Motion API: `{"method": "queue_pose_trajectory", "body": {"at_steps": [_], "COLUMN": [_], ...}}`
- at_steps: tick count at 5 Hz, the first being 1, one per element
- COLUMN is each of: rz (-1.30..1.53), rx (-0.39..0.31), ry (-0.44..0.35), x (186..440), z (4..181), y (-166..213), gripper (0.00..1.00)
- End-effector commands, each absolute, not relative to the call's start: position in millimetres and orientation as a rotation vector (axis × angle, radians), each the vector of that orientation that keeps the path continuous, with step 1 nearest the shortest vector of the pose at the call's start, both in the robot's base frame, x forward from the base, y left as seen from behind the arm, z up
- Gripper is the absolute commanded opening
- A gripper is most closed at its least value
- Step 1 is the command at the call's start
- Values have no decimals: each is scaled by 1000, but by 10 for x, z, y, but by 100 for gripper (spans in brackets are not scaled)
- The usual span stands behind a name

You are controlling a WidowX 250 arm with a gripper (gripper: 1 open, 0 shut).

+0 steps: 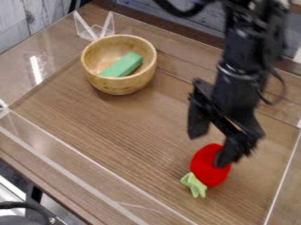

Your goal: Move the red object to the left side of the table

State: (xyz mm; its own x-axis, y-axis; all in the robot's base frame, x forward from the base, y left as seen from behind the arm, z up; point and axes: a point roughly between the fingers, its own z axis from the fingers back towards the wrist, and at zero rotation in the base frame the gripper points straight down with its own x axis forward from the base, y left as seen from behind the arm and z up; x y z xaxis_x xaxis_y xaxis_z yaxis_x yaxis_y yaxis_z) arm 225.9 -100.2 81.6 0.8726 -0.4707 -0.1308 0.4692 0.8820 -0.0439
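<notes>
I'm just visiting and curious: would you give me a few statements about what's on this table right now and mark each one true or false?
1. The gripper hangs open just above the red object. True.
2. The red object sits inside the wooden bowl. False: it lies on the table, near the right front corner.
3. A green block lies in the wooden bowl. True.
4. The gripper is clamped shut on the green block. False: its jaws are open and hold nothing.
5. The red object has a light green leafy stem. True.
</notes>
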Motion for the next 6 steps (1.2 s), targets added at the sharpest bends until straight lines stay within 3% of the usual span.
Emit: {"method": "queue_pose_trajectory", "body": {"at_steps": [1, 4, 6], "rz": [-542, -485, -424], "rx": [-26, -9, 3], "ry": [83, 21, 11], "x": [2259, 2169, 2197], "z": [852, 902, 751], "y": [-963, -754, -1011], "gripper": [100, 100, 100]}}
